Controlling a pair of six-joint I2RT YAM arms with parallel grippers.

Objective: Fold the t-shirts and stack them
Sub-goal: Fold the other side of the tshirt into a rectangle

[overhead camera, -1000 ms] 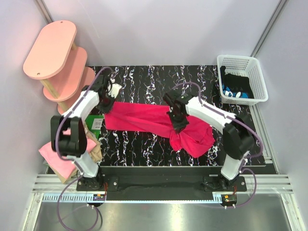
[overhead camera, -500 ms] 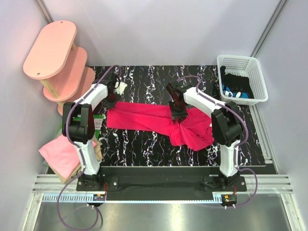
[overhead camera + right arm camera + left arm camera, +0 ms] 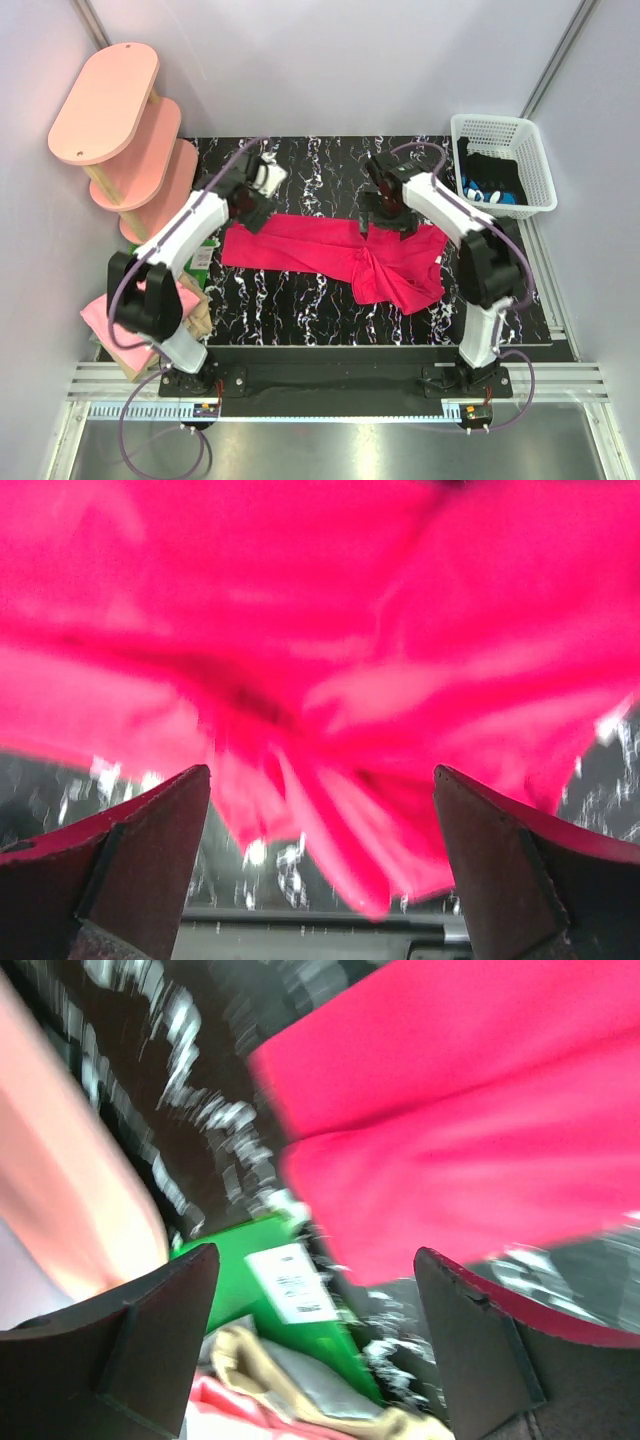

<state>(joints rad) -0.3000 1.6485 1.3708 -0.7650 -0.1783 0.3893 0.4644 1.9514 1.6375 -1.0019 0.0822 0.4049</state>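
shirt (image 3: 320, 250): long axis left-right, right end bunched
left fingers (image 3: 150, 1330): apart, by shirt's left end
right fingers (image 3: 130, 860): apart, above bunch

Left gripper (image 3: 247, 203), right gripper (image 3: 386, 212) about as far back

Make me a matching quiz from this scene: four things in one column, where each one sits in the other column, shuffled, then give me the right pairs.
Things:
1. crimson t-shirt
2. white basket
3. pink oval shelves
4. light pink t-shirt

Places:
A. at the far right corner of the table
B. at the near left edge of the table
C. across the middle of the table
D. far left, off the table's corner

Pairs: 1-C, 2-A, 3-D, 4-B
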